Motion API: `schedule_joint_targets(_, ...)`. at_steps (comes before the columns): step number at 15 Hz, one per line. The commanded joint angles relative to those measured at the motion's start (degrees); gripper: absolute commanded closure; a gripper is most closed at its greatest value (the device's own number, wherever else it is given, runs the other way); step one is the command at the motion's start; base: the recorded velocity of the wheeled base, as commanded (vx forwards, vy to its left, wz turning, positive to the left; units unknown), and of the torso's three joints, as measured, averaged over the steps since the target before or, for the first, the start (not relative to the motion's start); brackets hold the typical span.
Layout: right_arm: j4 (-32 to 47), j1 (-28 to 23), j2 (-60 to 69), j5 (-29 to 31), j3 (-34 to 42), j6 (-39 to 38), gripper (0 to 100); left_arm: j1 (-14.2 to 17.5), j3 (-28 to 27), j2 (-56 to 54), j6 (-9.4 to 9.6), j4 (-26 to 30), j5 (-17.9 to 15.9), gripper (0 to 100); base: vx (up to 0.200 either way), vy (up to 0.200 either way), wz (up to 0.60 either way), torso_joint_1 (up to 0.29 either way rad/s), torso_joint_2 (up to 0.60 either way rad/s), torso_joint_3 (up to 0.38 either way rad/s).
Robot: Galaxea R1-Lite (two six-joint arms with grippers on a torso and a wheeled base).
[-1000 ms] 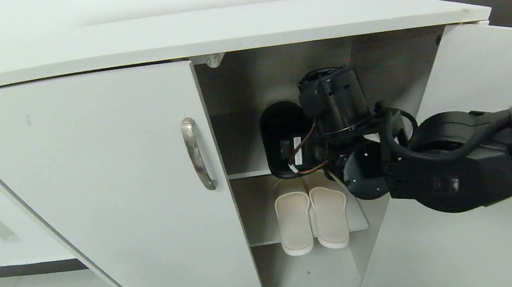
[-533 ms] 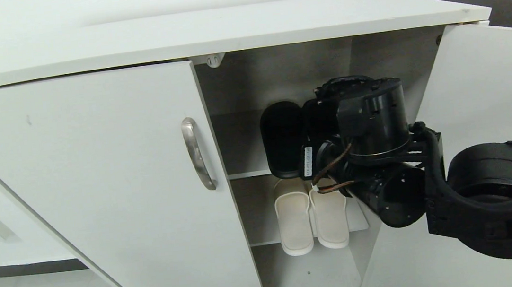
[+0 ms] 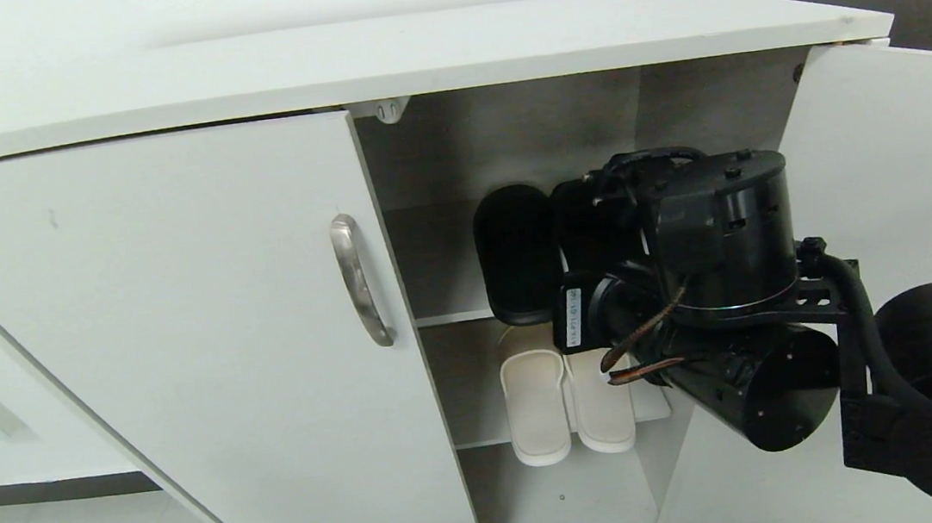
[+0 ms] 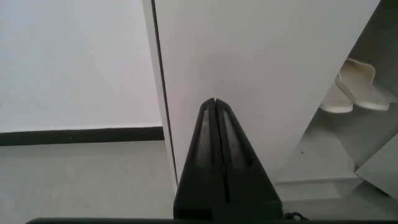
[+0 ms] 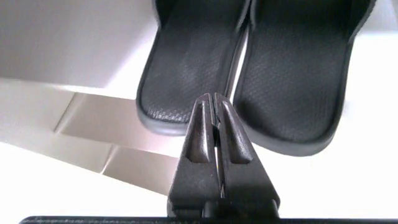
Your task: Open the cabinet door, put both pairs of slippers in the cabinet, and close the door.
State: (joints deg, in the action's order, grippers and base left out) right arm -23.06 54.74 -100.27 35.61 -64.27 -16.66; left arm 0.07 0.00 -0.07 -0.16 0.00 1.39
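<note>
As the right arm drew back out of the cabinet [image 3: 409, 51] over the last second, its wrist sank toward the near right and uncovered more of the black slippers [image 3: 514, 252], which stayed where they lay on the upper shelf [image 3: 448, 318]. The right gripper [image 5: 214, 99] had its fingers pressed together with nothing between them, and it hung just in front of the black pair's near ends with no hold on them. I took that to mean the second pair was delivered, and that only the closing was left.

The left gripper [image 4: 214, 102] was likewise pinched closed and empty, low down and facing the outer face of the closed left door [image 3: 161, 328] with its metal handle [image 3: 357, 280].

Inside the open right half, the black pair sat side by side on the upper shelf. Directly beneath, the white slippers [image 3: 536, 406] sat side by side on the middle shelf [image 3: 476, 444]. Both pairs jutted a little past their shelf edges toward the near side. The right door [image 3: 885, 131] stood swung wide at the right, and the arm would have to clear the opening before pushing it to.
</note>
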Motion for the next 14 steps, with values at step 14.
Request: schedule_joint_targets(14, -1.8, 0.9, -1.2, -0.6, 4.0, -0.5, 100, 0.0, 0.0, 0.1, 0.07, 0.0, -0.1, 100, -0.171, 0.000, 0.00, 0.002, 0.00, 0.002)
